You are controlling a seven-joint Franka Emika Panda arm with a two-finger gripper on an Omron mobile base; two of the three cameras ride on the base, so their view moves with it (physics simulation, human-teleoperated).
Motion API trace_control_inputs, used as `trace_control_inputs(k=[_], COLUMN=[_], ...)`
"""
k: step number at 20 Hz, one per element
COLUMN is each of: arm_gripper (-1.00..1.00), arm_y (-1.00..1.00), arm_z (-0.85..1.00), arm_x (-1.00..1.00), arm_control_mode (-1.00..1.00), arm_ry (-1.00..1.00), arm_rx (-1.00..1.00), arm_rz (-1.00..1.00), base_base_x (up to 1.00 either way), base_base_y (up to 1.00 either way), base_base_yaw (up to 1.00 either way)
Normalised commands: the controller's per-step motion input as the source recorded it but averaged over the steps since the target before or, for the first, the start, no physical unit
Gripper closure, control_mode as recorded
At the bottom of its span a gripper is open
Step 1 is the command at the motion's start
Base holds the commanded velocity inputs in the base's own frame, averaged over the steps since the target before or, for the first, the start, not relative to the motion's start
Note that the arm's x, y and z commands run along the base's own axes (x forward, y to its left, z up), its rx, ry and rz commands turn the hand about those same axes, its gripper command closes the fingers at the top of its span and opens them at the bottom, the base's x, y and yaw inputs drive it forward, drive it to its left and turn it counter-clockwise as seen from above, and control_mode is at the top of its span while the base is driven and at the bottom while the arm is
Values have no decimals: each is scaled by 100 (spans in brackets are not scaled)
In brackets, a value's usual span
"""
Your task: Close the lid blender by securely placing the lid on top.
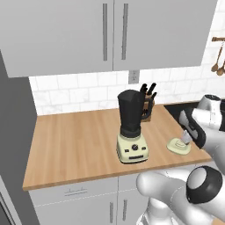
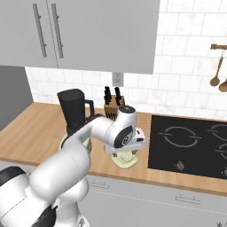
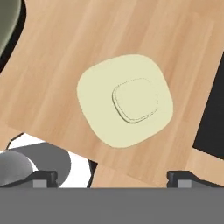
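The pale cream-yellow lid (image 3: 126, 99) lies flat on the wooden counter, knob up, to the right of the blender (image 1: 131, 127). The blender stands upright with its dark jar open at the top (image 2: 73, 111). My gripper (image 3: 113, 177) hovers just above the lid (image 1: 178, 146), fingers spread wide on either side with nothing between them. From the left base view the gripper (image 1: 186, 138) points down at the lid. In the right base view my hand covers only the back edge of the lid (image 2: 124, 161).
A dark knife block (image 1: 148, 104) stands behind the blender against the tiled wall. The black cooktop (image 2: 190, 142) lies right of the lid. The counter's front edge (image 1: 114, 176) is close to the lid. Wall cabinets (image 1: 110, 30) hang overhead.
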Motion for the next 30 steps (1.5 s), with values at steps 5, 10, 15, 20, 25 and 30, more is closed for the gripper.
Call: trace_control_inputs(k=[5,10,15,20,25,30], arm_gripper=[-100,-100,-100,-100,-100,-100], arm_y=[0,0,-3,-35,-7,3], arm_z=[-14,-7,-2,-25,-21,-3], arm_x=[11,46,42,2,0,-5], arm_control_mode=[-100,-100,-100,-100,-100,-100], arm_ry=[2,7,11,11,5,0], arm_rx=[-2,0,0,0,0,1], arm_rz=[0,0,1,3,2,2], base_base_x=[0,0,0,0,0,0], base_base_y=[0,0,0,0,0,0], base_base_yaw=[0,0,0,0,0,0])
